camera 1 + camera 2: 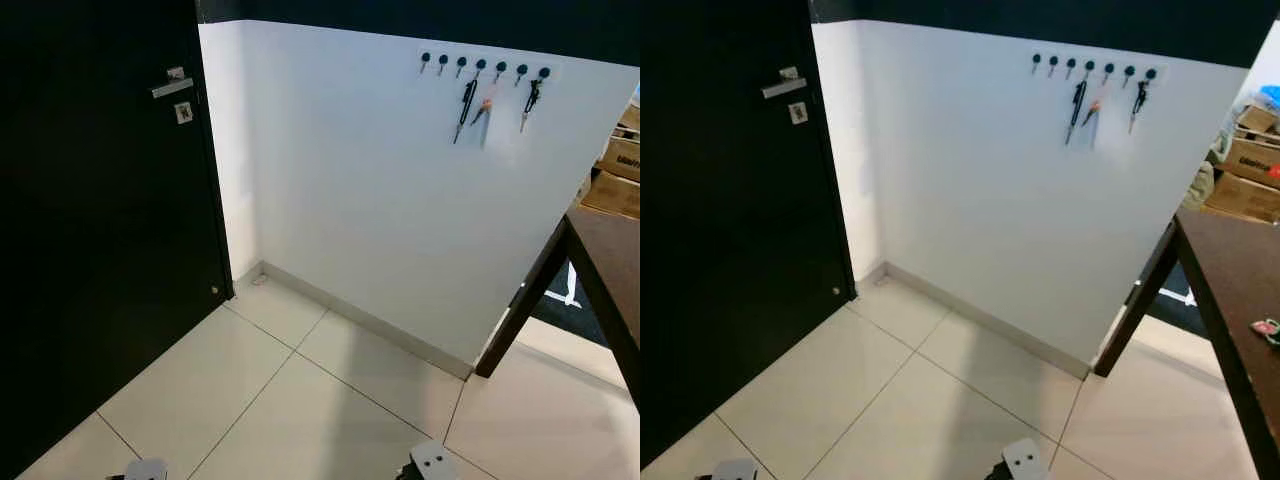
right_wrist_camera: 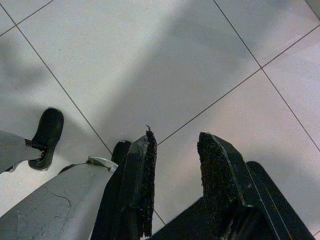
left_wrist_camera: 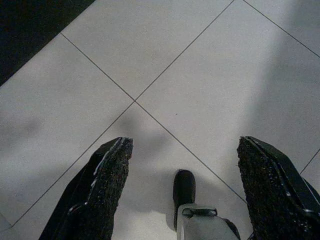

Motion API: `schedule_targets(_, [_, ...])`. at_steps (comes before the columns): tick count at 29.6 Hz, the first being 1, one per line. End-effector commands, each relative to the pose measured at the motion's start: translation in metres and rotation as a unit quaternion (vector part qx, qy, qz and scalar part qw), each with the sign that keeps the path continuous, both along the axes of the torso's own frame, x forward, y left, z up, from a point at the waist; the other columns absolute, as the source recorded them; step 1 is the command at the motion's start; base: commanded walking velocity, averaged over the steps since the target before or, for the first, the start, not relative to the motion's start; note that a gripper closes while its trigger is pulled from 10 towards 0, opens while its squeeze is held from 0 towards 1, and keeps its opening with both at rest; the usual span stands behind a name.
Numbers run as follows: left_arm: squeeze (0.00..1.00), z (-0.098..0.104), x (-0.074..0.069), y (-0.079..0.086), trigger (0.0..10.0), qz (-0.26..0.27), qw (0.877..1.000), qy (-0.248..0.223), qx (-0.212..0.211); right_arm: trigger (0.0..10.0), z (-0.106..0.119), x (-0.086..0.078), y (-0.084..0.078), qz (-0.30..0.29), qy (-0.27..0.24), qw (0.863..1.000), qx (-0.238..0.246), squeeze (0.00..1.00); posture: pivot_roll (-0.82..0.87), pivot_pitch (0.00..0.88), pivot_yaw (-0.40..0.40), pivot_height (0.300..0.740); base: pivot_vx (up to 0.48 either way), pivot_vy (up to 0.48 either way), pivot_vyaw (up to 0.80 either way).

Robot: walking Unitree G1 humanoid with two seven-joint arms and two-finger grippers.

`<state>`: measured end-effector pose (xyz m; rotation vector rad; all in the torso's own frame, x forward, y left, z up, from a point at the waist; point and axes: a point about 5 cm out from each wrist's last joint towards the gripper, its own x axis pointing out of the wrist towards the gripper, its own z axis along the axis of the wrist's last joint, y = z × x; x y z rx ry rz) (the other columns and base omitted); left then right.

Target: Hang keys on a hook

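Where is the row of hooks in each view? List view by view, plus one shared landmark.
Left eye view: row of hooks upper right, high on the white wall.
Right eye view: row of hooks, upper centre-right.
Left wrist view: left gripper faces the floor tiles.
Right wrist view: right gripper faces floor tiles.
Shared landmark: door handle, left of the hooks.

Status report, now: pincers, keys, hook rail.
Left pincer open, right pincer slightly open, both empty over floor tiles. Keys already hang on hook rail. Table stands right of wall.
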<state>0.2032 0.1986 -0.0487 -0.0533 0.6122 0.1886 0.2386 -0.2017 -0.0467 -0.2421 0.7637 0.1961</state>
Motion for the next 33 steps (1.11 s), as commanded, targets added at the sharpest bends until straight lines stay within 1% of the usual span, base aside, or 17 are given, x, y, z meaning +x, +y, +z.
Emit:
schedule_targets(1, [0.0,0.0,-0.005,0.028,10.0,0.072,0.997,-0.015,0.039,10.0,-0.003,-0.006,-0.005,-0.037,-0.021,0.999,-0.031,0.0,-0.15,0.087,0.12,0.74,0.0,0.0,0.0])
schedule_targets(3, [0.0,0.0,-0.005,0.028,10.0,0.072,0.997,-0.014,0.039,10.0,-0.006,-0.014,-0.012,-0.04,-0.016,0.999,-0.033,0.0,-0.15,0.087,0.12,0.74,0.0,0.0,0.0])
schedule_targets(4, [0.0,0.0,-0.005,0.028,10.0,0.072,0.997,-0.014,0.039,10.0,-0.006,-0.014,-0.012,-0.04,-0.016,0.999,-0.033,0.0,-0.15,0.087,0.12,0.74,0.0,0.0,0.0])
schedule_targets(6, [0.0,0.0,-0.004,0.028,10.0,0.073,0.996,-0.014,0.038,10.0,-0.008,-0.018,-0.017,-0.042,-0.012,0.998,-0.038,0.0,-0.15,0.09,0.118,0.74,0.0,0.0,0.0])
schedule_targets(14, [0.0,0.0,-0.004,0.028,10.0,0.076,0.996,-0.013,0.038,10.0,-0.011,-0.029,-0.025,-0.044,-0.006,0.998,-0.045,0.0,-0.15,0.091,0.117,0.74,0.0,0.0,0.0])
schedule_targets(21, [0.0,-0.001,-0.003,0.028,10.0,0.081,0.996,-0.017,0.04,10.0,-0.006,-0.018,-0.019,-0.04,-0.019,0.998,-0.045,0.0,-0.15,0.096,0.11,0.74,0.0,0.0,0.0])
schedule_targets(23, [0.0,0.0,-0.003,0.028,10.0,0.09,0.995,-0.022,0.039,10.0,-0.004,-0.015,-0.021,-0.052,-0.028,0.998,-0.038,0.0,-0.14,0.103,0.092,0.74,0.0,0.0,0.0])
schedule_targets(25, [0.0,0.0,-0.003,0.029,10.0,0.096,0.994,-0.027,0.04,10.0,-0.002,-0.014,-0.024,-0.063,-0.035,0.997,-0.032,0.0,-0.14,0.103,0.092,0.74,0.0,0.0,0.0])
schedule_targets(28, [0.0,0.001,-0.003,0.029,10.0,0.098,0.994,-0.028,0.04,10.0,-0.002,-0.014,-0.025,-0.066,-0.036,0.997,-0.031,0.0,-0.14,0.103,0.092,0.74,0.0,0.0,0.0])
schedule_targets(30, [0.0,0.01,-0.004,0.037,10.0,0.111,0.99,-0.061,0.06,10.0,0.003,-0.013,-0.033,-0.077,-0.054,0.995,-0.029,0.0,-0.13,0.085,0.082,0.74,0.0,0.0,0.0])
schedule_targets(31, [0.0,0.01,-0.004,0.037,10.0,0.111,0.99,-0.061,0.06,10.0,0.003,-0.013,-0.033,-0.077,-0.054,0.995,-0.029,0.0,-0.13,0.085,0.082,0.74,0.0,0.0,0.0])
schedule_targets(33, [0.0,0.021,-0.006,0.045,10.0,0.123,0.985,-0.095,0.076,10.0,0.01,-0.009,-0.04,-0.087,-0.082,0.993,-0.019,0.0,-0.13,0.078,0.08,0.74,0.0,0.0,0.0])
